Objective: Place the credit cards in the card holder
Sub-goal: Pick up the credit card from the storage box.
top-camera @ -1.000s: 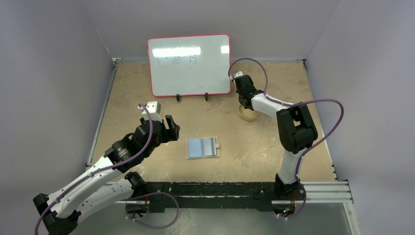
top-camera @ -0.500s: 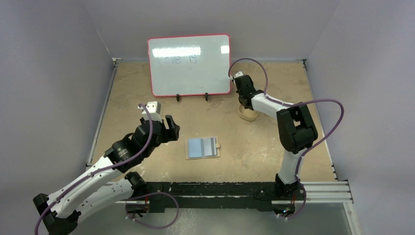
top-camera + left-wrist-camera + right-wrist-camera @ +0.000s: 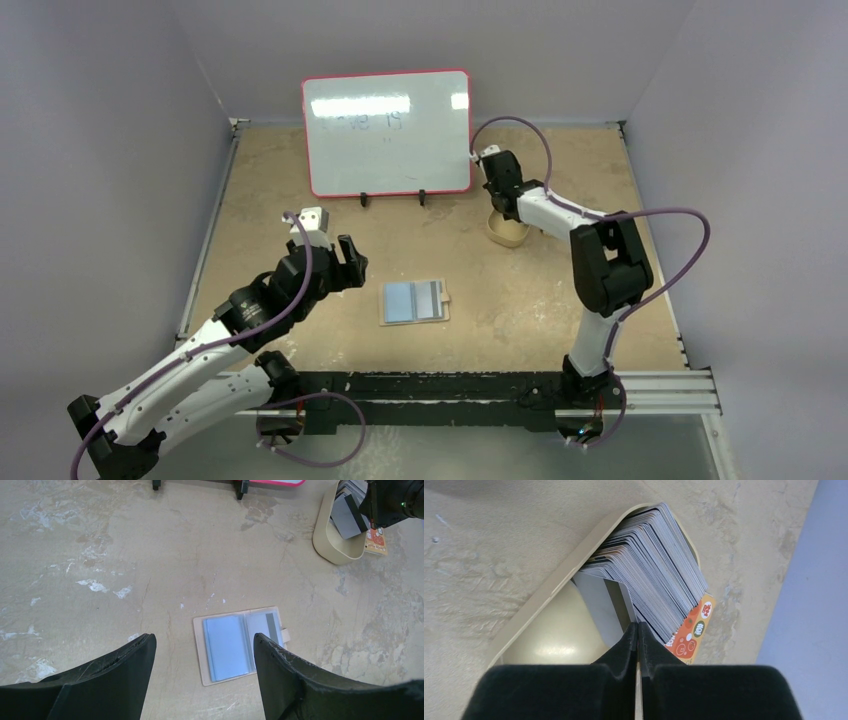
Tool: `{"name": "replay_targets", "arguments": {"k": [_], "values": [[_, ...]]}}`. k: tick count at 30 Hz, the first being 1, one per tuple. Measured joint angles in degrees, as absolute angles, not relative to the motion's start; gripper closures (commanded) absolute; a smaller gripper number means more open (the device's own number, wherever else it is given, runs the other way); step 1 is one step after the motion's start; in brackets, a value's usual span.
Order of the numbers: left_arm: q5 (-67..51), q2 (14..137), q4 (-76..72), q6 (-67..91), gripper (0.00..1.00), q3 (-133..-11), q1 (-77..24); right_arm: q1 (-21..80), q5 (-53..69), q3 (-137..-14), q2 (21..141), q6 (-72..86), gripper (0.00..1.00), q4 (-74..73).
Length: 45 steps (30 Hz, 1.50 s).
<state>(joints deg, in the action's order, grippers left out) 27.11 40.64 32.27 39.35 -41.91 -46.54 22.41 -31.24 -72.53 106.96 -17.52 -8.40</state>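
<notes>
Grey walls on three sides; tan mottled desk (image 3: 300, 200), a red-framed whiteboard (image 3: 388, 130) propped at the back

Card holder (image 3: 415, 301): open flat near the middle of the desk, long axis running left to right. A light blue card (image 3: 227, 647) sits in its left sleeve and a pale card with a dark stripe (image 3: 265, 627) in its right.

Credit cards (image 3: 659, 565): a thick fanned stack on edge in the tan oval dish (image 3: 549, 592), back right, well apart from the holder. An orange printed card (image 3: 691, 630) shows at the end of the stack.

Right end effector (image 3: 638, 630): down in the dish, jaws together, tips against the stack. One grey card (image 3: 599, 605) leans apart from the rest and meets the tips. Cannot tell whether it is actually nipped between them.

Left end effector (image 3: 352, 258): jaws wide apart, holding nothing, hovering just left of the holder. Its wrist view frames the holder between the fingers.

Judgement: step in hand is picking one card from the dish. From the right end effector the holder lies toward the near edge and to the left, so any carry goes diagonally inward. The right arm is nearer the cards and the left nearer the holder, so the left looks placed to steady it. Risk: two cards lifting together
</notes>
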Motion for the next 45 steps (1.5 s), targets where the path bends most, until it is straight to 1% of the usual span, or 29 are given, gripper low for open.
{"name": "replay_targets", "arguments": {"k": [19, 21, 29, 32, 33, 36, 38, 45], "values": [[27.09, 40.82, 32.27, 39.35, 0.29, -41.91, -46.54, 22.41, -18.98, -73.32, 105.23, -8.99, 1.00, -12.86], [27.11, 40.82, 32.27, 39.35, 0.29, -41.91, -46.54, 22.41, -18.87, -73.63, 105.47, -8.32, 0.98, -12.97], [27.09, 40.80, 32.27, 39.35, 0.29, -41.91, -46.54, 22.41, -18.55, -74.04, 106.50, -5.10, 0.82, -13.32], [27.11, 40.80, 32.27, 39.35, 0.29, -41.91, -46.54, 22.31, -18.52, -74.06, 107.61, -4.40, 0.81, -13.85], [27.11, 40.80, 32.27, 39.35, 0.29, -41.91, -46.54, 22.26, -18.55, -74.04, 107.96, -4.16, 0.82, -14.04], [27.09, 40.80, 32.27, 39.35, 0.29, -41.91, -46.54, 21.98, -18.55, -74.04, 108.42, -3.75, 0.95, -14.37], [27.11, 40.80, 32.25, 39.35, 0.29, -41.91, -46.54, 21.78, -18.55, -74.06, 108.47, -3.44, 1.00, -14.48], [27.11, 40.71, 32.25, 39.35, 0.29, -41.91, -46.54, 21.67, -18.41, -75.66, 107.96, -2.09, 1.00, -17.37]]}}
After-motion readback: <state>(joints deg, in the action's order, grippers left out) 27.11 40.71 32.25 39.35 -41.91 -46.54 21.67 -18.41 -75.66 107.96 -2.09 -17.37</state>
